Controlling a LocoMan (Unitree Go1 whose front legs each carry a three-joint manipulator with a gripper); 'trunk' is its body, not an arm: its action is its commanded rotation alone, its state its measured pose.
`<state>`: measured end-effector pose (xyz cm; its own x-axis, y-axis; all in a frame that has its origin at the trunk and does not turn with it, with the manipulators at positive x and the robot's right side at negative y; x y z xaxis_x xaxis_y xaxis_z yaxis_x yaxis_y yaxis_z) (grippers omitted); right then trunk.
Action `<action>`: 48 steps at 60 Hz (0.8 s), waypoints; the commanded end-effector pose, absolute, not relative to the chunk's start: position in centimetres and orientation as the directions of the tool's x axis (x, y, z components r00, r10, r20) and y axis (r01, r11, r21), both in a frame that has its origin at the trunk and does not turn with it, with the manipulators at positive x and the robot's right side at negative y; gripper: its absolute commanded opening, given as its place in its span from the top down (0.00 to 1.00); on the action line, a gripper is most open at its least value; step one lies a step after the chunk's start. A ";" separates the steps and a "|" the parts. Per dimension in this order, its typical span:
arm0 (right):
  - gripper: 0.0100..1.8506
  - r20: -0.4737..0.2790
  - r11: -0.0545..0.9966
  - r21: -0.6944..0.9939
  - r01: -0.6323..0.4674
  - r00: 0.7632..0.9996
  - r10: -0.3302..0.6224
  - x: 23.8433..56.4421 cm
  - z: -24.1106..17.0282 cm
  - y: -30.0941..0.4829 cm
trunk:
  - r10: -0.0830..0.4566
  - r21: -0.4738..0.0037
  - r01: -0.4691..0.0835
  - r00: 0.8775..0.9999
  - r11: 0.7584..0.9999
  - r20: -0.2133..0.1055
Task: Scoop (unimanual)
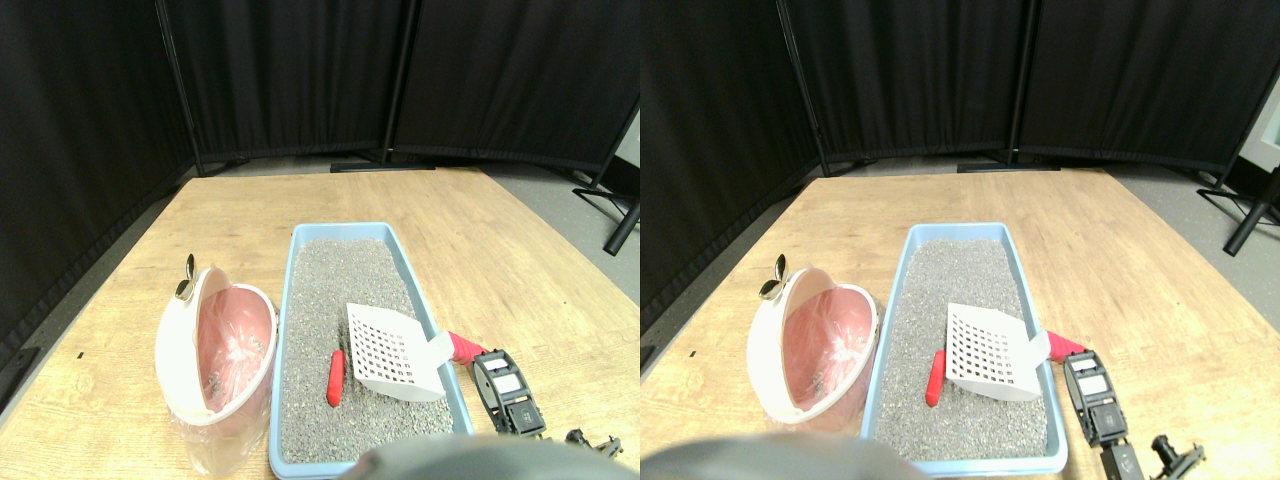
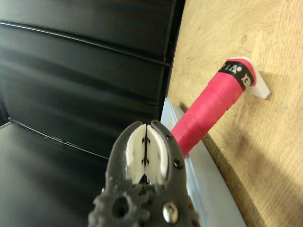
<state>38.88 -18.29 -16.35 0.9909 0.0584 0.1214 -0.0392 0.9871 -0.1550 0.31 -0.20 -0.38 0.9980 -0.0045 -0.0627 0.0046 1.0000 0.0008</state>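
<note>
A wooden tabletop (image 1: 120, 340) carries everything, with black curtain panels (image 1: 300, 70) standing behind it. At the left of the stereo pair view, a white bin (image 1: 185, 350) lined with a pink bag lies tipped toward the tray, its mouth facing right; a few dark specks sit inside the liner, and a small metal clip shows at its upper rim. Just beside the bin, touching or nearly touching it, is a long light-blue litter tray (image 1: 295, 250) filled with grey litter (image 1: 340, 290). A small red object (image 1: 336, 377) lies on the litter in the near half of the tray. To its right, the white slotted scoop (image 1: 390, 352) rests on the litter with its blade tilted, and its handle, wrapped in red grip tape (image 1: 466, 347), sticks out over the tray's right rim.

Further right, the dark claw (image 1: 507, 385) of the right manipulator sits over the tabletop just beside the handle's end. In the wrist view, the claw (image 2: 147, 153) has its two white-padded jaws pressed together with nothing between them, clenched on air. The red-wrapped handle (image 2: 213, 111) passes alongside the claw, not gripped, ending in a black band and a white tip over the wood.
</note>
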 end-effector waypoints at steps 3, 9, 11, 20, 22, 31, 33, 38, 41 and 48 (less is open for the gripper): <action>0.77 0.156 0.987 -0.159 -0.028 0.986 0.054 38.7 -15.5 -18.2 | -0.002 -0.002 0.002 0.998 1.000 -0.064; 0.77 0.167 0.988 -0.154 -0.030 0.984 0.056 38.6 -15.6 -18.1 | -0.002 -0.008 0.002 0.998 1.000 -0.062; 0.77 0.171 0.989 -0.143 -0.036 0.983 0.061 38.5 -15.5 -18.0 | -0.001 -0.010 0.000 0.998 1.000 -0.063; 0.77 0.213 0.993 -0.090 -0.080 0.972 0.098 38.6 -15.4 -18.0 | -0.001 -0.015 0.000 0.998 1.000 -0.069; 0.74 0.227 0.995 -0.059 -0.086 0.969 0.097 38.7 -15.4 -18.0 | -0.001 -0.015 0.000 0.998 1.000 -0.069; 0.55 0.263 0.991 0.062 -0.119 0.960 0.099 39.1 -16.0 -18.4 | -0.007 -0.015 0.005 0.997 1.000 -0.079; 0.53 0.260 0.991 0.062 -0.121 0.960 0.101 39.1 -16.0 -18.4 | -0.009 -0.014 0.008 0.997 1.000 -0.080; 0.46 0.236 0.987 0.101 -0.129 0.966 0.102 39.5 -16.3 -18.8 | -0.015 -0.011 0.014 0.996 1.000 -0.086; 0.44 0.230 0.986 0.108 -0.129 0.968 0.102 39.7 -16.6 -19.0 | -0.017 -0.011 0.016 0.996 1.000 -0.089; 0.43 0.218 0.985 0.120 -0.127 0.971 0.099 40.1 -17.4 -19.5 | -0.019 -0.010 0.018 0.995 1.000 -0.098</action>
